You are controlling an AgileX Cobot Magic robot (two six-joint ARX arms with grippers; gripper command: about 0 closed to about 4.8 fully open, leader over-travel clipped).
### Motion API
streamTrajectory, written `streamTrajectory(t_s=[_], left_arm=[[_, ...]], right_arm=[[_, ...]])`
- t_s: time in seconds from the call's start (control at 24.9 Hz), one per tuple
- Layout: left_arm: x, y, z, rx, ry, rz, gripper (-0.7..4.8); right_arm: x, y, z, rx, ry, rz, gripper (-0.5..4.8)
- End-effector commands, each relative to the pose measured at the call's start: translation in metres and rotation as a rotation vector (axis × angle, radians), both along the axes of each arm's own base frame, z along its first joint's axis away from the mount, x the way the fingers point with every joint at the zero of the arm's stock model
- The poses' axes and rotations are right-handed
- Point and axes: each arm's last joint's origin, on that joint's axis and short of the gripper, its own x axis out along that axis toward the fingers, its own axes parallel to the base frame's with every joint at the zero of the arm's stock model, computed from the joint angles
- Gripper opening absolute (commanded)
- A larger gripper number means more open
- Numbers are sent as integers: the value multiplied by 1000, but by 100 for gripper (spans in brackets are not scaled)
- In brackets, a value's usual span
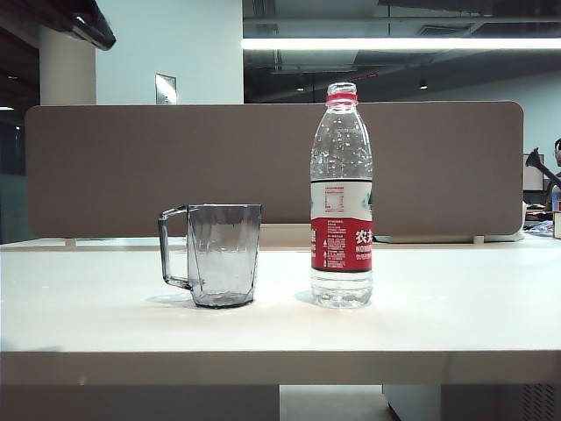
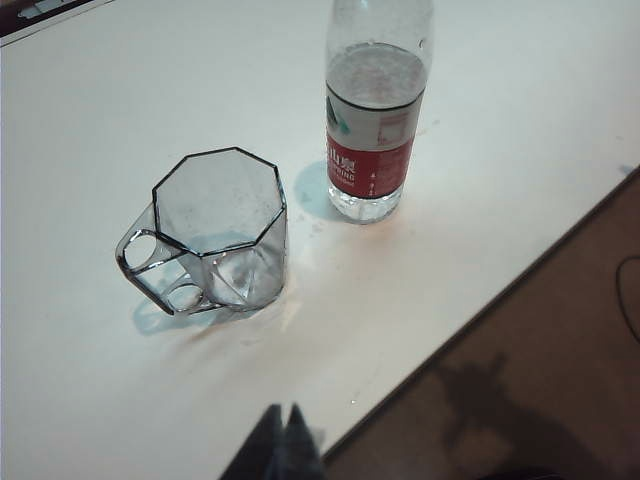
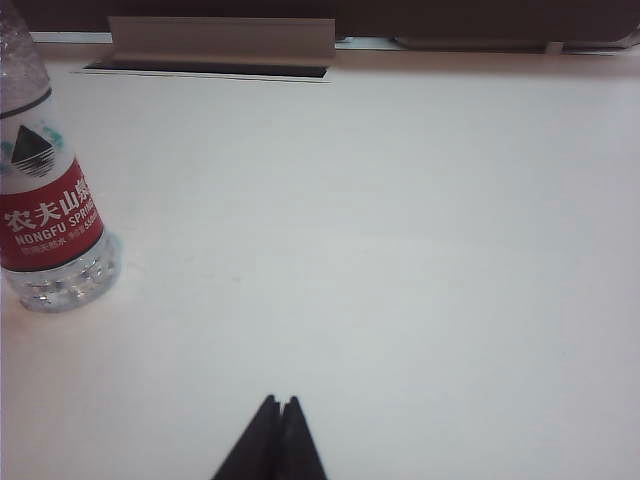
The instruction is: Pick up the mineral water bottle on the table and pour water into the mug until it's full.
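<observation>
Nearest the front edge of the wide white tabletop (image 1: 421,324), nothing has been disturbed. Only the left arm shows in the exterior view.

Left tool (image 2: 283,440): dark fingertips pressed together, nothing between them. It hangs in the air out past one tabletop edge, looking down at both objects, well apart from them.

Right tool (image 3: 272,437): fingertips likewise pinched together, empty, low over bare tabletop, with the bottle off to one side and well apart.

Mid-tabletop, smoky grey transparent faceted plastic mug (image 1: 223,254) with squared handle: upright, handle turned away from the bottle. The left wrist view looks straight into its octagonal mouth; no water level visible, so I judge it empty, though the tinted wall makes a shallow film hard to rule out.

Just beside it, not touching: tall clear plastic mineral water bottle (image 1: 341,197) with red-and-white label, upright. The red neck ring is visible; no cap appears over the mouth. The clear water (image 2: 375,72) stands above the label's top edge in the left wrist view.

At the back edge, taupe divider panel (image 1: 114,167).

Judgement: no step done. Bottle not grasped, not lifted, not tilted; mug unfilled. Remaining: open a tool, reach, grasp, carry, pour.
</observation>
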Motion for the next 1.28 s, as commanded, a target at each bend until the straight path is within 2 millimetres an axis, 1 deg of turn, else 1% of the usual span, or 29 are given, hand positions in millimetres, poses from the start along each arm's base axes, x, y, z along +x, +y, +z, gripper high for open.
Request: streamTrajectory(t_s=[0.04, 0.32, 0.44, 0.56, 0.64, 0.76, 0.8, 0.88, 0.96, 1.0, 1.04, 1.12, 1.16, 1.2, 1.24, 1.28], left_arm=[[0, 0, 3, -18, -14, -6, -5], [0, 0, 3, -18, -14, -6, -5], [0, 0, 3, -18, -14, -6, -5], [0, 0, 3, -18, -14, -6, -5], [0, 0, 3, -18, -14, -6, -5], [0, 0, 3, -18, -14, -6, -5], [0, 0, 3, -18, -14, -6, -5], [0, 0, 3, -18, -14, -7, -5], [0, 0, 3, -18, -13, -7, -5], [0, 0, 3, -18, -13, -7, -5], [0, 0, 3, -18, -13, -7, -5], [0, 0, 3, -18, -14, -7, -5], [0, 0, 3, -18, -14, -7, -5], [0, 0, 3, -18, -13, -7, -5], [0, 0, 3, -18, -13, -8, -5], [0, 0, 3, -18, -13, -8, -5]], right_arm=[[0, 0, -1, -2, -5, 2, -5], [0, 0, -1, 2, -8, 3, -5], [1, 0, 4, 27, -51, -4, -5], [1, 0, 5, 120, -53, -15, -5], [2, 0, 9, 192, -85, -20, -5], [0, 1, 28, 375, -183, 1, -5], [-3, 1, 41, 403, -251, 27, -5], [-10, 0, 69, 395, -402, 39, -5], [-25, -4, 107, 364, -601, -26, -5], [-47, -8, 148, 272, -787, -152, -5], [-63, -12, 179, 182, -887, -260, -5], [-83, -15, 224, 70, -989, -358, -5], [-89, -15, 238, 42, -1021, -372, -5], [-96, -15, 260, 8, -1072, -392, -5], [-103, -16, 295, -16, -1148, -413, 4], [-104, -16, 316, -14, -1185, -412, 14]])
